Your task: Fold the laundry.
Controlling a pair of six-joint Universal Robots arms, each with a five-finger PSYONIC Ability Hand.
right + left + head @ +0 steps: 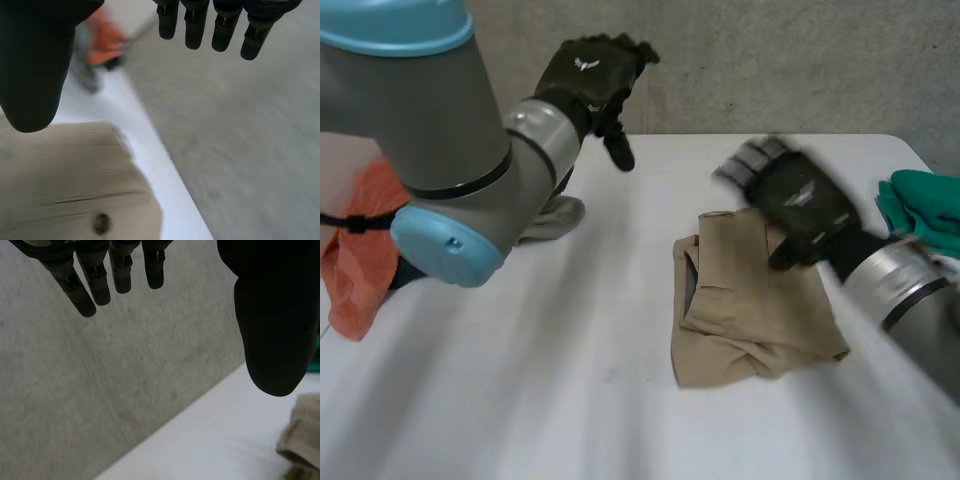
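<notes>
Head view:
- Tan garment [750, 310] folded into a rough rectangle, lying on the white table [570, 400], right of centre.
- Left hand [590, 80] raised over the far side of the table, well apart from the garment.
- Right hand [800, 205] over the garment's far right corner; contact with the cloth not determinable.
- Orange cloth [360, 260] at the table's left edge, partly behind the left arm.
- Grey cloth [552, 218] just beside that arm.
- Teal cloth [925, 205] at the table's right edge, beyond the right arm.

Left wrist view:
- Fingers [95, 285] straight and slightly spread, thumb [272, 315] held well apart from them, nothing between.
- Concrete wall [100, 380] beyond the fingertips.
- One corner of the tan garment below the thumb.

Right wrist view:
- Fingers [225, 25] straight and side by side, thumb [35, 65] wide of them, nothing gripped.
- Tan garment under the palm, with flat seams and a small dark button [102, 223], a detail not legible in the head view.
- Orange cloth far beyond the thumb.
</notes>
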